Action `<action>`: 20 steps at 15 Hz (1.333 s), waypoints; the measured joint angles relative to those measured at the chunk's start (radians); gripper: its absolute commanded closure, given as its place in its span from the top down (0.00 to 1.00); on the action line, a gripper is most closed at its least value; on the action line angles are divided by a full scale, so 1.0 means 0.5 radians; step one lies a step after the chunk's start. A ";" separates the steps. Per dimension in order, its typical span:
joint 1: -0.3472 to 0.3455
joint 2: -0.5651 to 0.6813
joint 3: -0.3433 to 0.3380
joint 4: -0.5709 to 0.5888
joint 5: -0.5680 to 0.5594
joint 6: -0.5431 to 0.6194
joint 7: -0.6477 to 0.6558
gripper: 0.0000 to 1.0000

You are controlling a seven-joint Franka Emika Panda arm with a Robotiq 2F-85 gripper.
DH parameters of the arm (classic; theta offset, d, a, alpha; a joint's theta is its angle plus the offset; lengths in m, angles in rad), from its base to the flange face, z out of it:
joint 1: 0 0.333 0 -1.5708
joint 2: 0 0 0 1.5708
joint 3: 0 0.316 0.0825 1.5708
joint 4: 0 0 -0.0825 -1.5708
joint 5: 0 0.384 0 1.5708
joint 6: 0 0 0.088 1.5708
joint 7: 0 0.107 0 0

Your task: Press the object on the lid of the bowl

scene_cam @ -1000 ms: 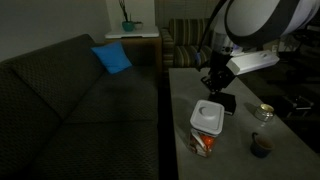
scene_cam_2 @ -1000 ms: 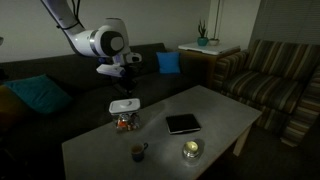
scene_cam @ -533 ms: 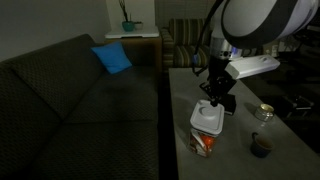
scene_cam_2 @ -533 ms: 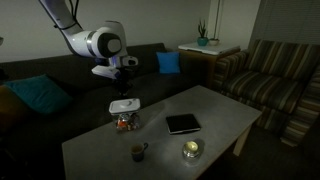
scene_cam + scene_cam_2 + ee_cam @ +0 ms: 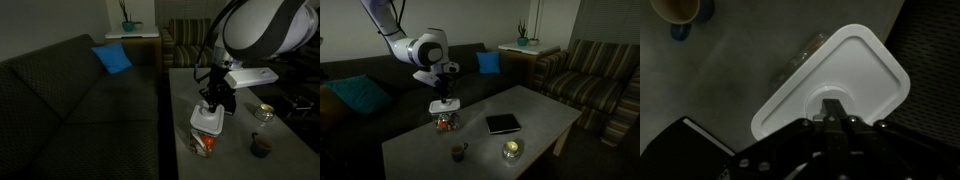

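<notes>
Two neighbours, cup (image 5: 458, 152) and black pad (image 5: 503, 124), near bowl (image 5: 446, 123).

Yeah, in the wrist view the pincer (image 5: 833, 108) sits right over the middle of the lid (image 5: 865, 75), so the button is partly covered. The mug (image 5: 680, 12) is chopped off by the top edge, and the black pad (image 5: 685, 145) runs off the bottom corner. In both exterior views the print on the bowl (image 5: 206, 142) (image 5: 445, 122) is too dim and tiny to read.
</notes>
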 measured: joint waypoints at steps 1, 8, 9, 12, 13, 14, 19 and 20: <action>-0.007 0.012 0.008 0.000 0.012 0.038 0.000 0.00; -0.033 0.031 0.054 -0.004 0.078 0.223 0.000 0.00; -0.033 0.031 0.054 -0.007 0.079 0.229 0.000 0.00; -0.032 0.031 0.055 -0.017 0.079 0.256 0.000 0.00; -0.031 0.031 0.055 -0.019 0.079 0.265 0.000 0.00; -0.031 0.032 0.055 -0.021 0.079 0.275 0.000 0.00; -0.030 0.075 0.023 -0.020 0.079 0.299 0.009 0.00; -0.030 0.075 0.022 -0.020 0.079 0.301 0.014 0.00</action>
